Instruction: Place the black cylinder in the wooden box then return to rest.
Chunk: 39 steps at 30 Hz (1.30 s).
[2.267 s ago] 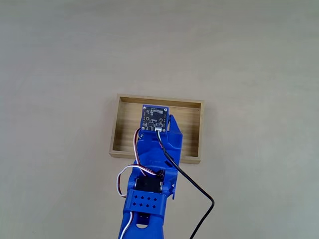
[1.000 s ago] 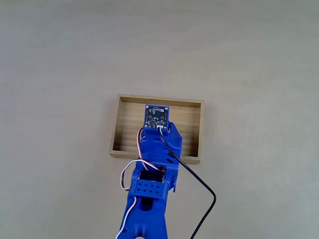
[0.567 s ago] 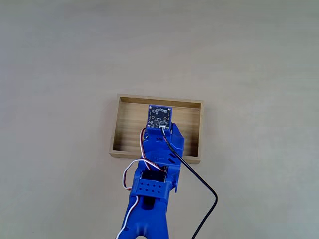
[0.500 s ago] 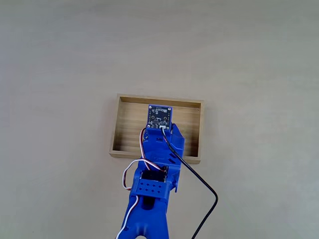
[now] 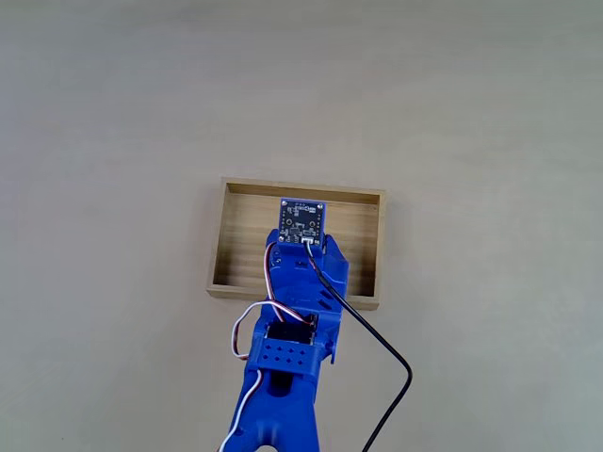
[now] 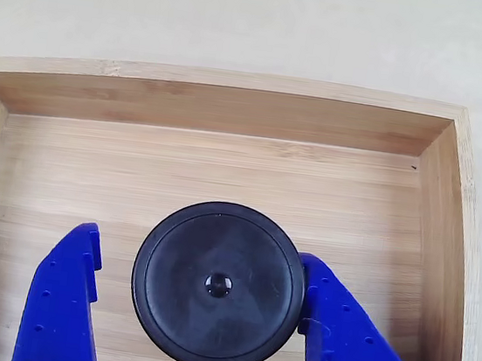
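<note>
Black cylinder (image 6: pixel 217 285) sits in the wooden box (image 6: pixel 232 109) between the spread gripper (image 6: pixel 198 316) fingers (right touching).

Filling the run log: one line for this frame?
stage: release | black cylinder: on wooden box floor | pincer: open, left finger clear, right finger at cylinder's edge | arm: over box

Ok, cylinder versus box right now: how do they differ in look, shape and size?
The black cylinder is dark, slightly glossy and round-topped; the wooden box is light, grained and rectangular. The cylinder is far smaller, covering only a patch of the box's floor. The cylinder sits between the open gripper's blue fingers; the box lies on the table. Both sit level.
</note>
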Each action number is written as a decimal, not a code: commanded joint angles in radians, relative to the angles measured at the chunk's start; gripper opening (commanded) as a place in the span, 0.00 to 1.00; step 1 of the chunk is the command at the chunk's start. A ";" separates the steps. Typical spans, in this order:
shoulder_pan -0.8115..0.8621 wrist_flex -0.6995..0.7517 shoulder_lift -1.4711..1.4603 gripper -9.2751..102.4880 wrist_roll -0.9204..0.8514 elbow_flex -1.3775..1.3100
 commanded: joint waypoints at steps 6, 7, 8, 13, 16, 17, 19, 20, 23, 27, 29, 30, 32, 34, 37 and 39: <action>0.015 -0.031 -0.133 0.38 0.048 -0.058; 0.018 -0.025 -0.144 0.38 0.054 -0.058; 0.018 -0.015 -0.156 0.38 0.058 -0.057; 0.029 0.032 -0.225 0.39 0.080 -0.048; 0.035 0.066 -0.278 0.39 0.089 -0.038; 0.035 0.084 -0.304 0.39 0.091 -0.034; 0.037 0.135 -0.365 0.38 0.091 -0.021; 0.037 0.161 -0.403 0.38 0.089 -0.009; 0.026 0.236 -0.525 0.37 0.081 0.041; 0.011 0.334 -0.699 0.36 0.064 0.121; 0.002 0.383 -0.782 0.35 0.031 0.156; -0.003 0.397 -0.830 0.34 0.021 0.181; -0.011 0.419 -0.917 0.34 0.002 0.236; -0.014 0.433 -1.002 0.32 -0.028 0.281; -0.020 0.522 -1.135 0.30 -0.058 0.339; -0.023 0.563 -1.204 0.30 -0.077 0.380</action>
